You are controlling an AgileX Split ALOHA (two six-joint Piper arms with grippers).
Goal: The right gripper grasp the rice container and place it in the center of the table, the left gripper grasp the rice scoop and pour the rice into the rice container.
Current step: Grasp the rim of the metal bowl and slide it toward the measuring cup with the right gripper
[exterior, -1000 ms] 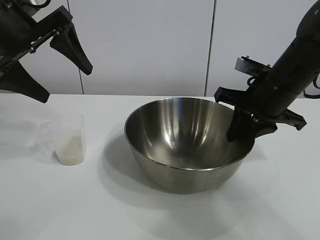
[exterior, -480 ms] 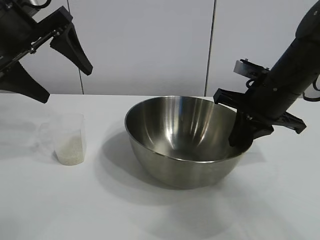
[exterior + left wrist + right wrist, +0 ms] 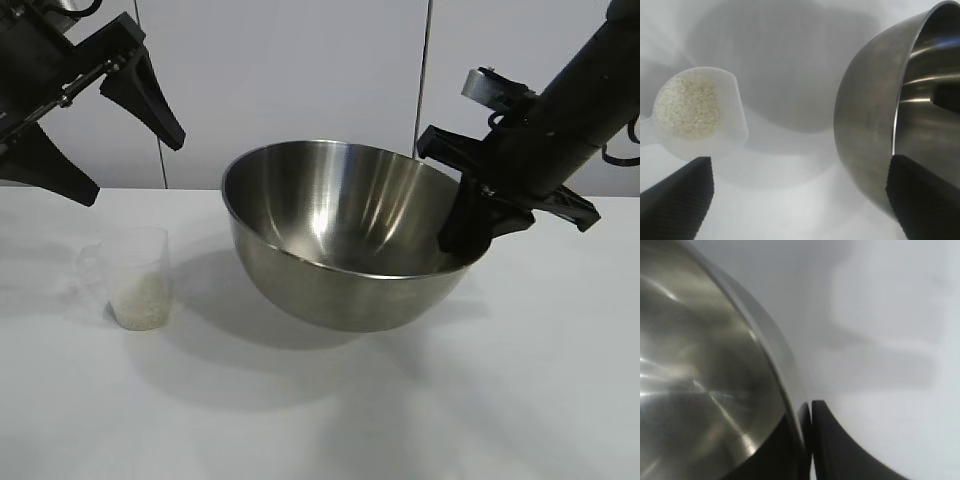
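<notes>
The bowl (image 3: 345, 235) hangs tilted above the desk (image 3: 320, 420), its far rim raised toward the left and its round belly clear of the surface, with a shadow under it. It is roughly mid-desk, a little right of the cup. The right hand (image 3: 470, 225) is clenched on the bowl's right rim, one finger inside the wall and one outside, as the right wrist view shows with the thin steel edge pinched between the dark fingers (image 3: 827, 440). A pinch on a slick rim is a weak hold for so wide a bowl, so this carry is best done slowly, with the bowl kept low and brought back toward level before it meets the desk, then set down flat so it does not rock or slide out. It should land near the cup but not touching it. The cup (image 3: 135, 280) stands upright at the left with rice (image 3: 138, 300) filling its lower part. The left hand (image 3: 90, 120) waits above and behind the cup, released and spread wide, holding nothing.
</notes>
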